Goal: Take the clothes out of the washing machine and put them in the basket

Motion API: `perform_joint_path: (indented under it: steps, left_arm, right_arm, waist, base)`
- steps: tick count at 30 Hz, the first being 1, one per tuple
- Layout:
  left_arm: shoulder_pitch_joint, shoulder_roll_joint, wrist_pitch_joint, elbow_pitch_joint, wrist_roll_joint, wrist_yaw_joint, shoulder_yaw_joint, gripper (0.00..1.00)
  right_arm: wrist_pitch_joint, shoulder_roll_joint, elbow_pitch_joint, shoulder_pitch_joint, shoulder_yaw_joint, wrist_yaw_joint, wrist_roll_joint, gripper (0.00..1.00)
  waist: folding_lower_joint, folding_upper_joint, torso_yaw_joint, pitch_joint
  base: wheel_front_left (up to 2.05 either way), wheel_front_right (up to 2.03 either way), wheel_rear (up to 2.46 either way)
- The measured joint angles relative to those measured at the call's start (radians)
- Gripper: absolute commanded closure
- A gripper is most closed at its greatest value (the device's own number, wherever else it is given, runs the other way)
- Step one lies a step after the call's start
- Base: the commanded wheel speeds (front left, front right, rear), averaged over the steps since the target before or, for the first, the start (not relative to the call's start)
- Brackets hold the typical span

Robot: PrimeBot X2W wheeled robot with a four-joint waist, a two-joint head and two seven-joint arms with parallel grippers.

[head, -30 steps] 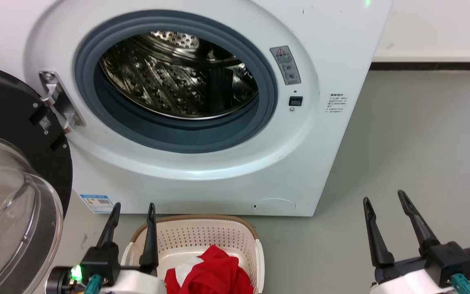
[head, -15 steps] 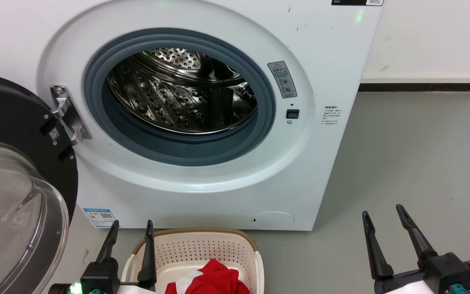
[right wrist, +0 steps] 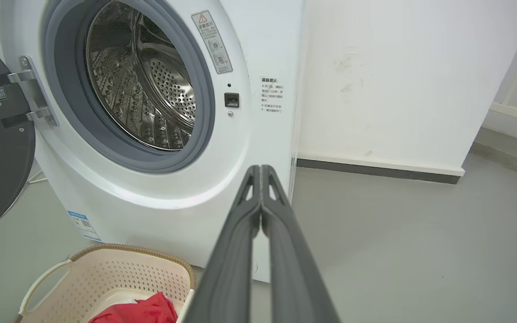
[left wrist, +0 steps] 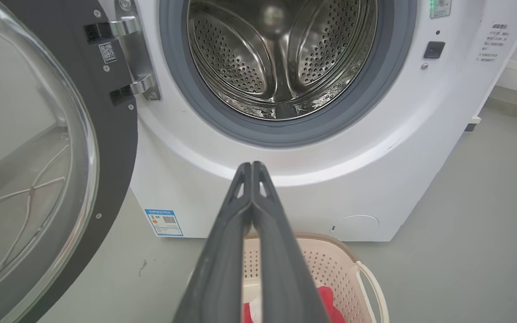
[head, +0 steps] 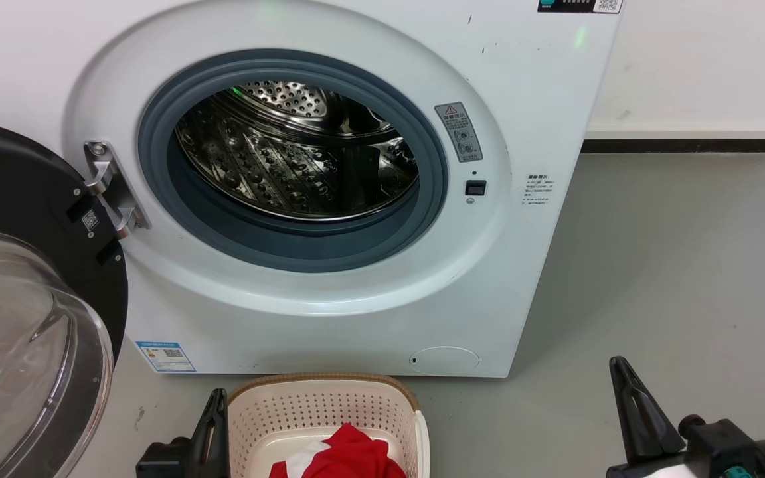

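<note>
The white front-loading washing machine (head: pixel 522 99) takes up the upper left and centre of the head view. Its black-rimmed glass door (head: pixel 17 199) stands wide open at the left edge on a metal hinge (head: pixel 111 192). Inside the grey rubber ring (head: pixel 153 179) the perforated steel drum (head: pixel 289 159) shines. On the grey floor (head: pixel 675 265) just in front of the machine, at the bottom centre of the frame, stands the cream perforated basket (head: pixel 316 401) with its brown woven-look rim. A bright red garment (head: pixel 356 455) with a white patch lies bunched in it; the frame edge cuts it off, so whether it is one piece or several is hard to say. The left gripper (left wrist: pixel 251 167) sits at the lower left of the head view, just beside the basket's left rim. In the left wrist view its two dark fingers press together at the tips, holding nothing. The right gripper (right wrist: pixel 260 169) sits at the lower right of the head view, well apart from the basket. In the right wrist view its fingers likewise meet at the tips with nothing between them.
</note>
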Motion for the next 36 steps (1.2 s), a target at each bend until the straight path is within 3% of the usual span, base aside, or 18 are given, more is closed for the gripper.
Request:
perform_joint_path:
  steps: [17,36]
  left_arm:
    - [-0.033,0.0,0.079,0.018,-0.338,-0.027,0.031,1.0]
    - [-0.085,0.0,0.15,0.031,-0.651,-0.053,0.059,1.0]
  right_arm:
    - [0.059,-0.016,0.042,-0.032,-0.004,0.0,0.373,1.0]
    - [0.12,-0.027,0.077,-0.078,-0.02,0.0,0.704,1.0]
  waist:
    - [0.0,0.0,0.0,0.003]
    - [0.0,0.0,0.001,0.006]
  base:
    - [0.0,0.0,0.0]
    - [0.0,0.0,0.0]
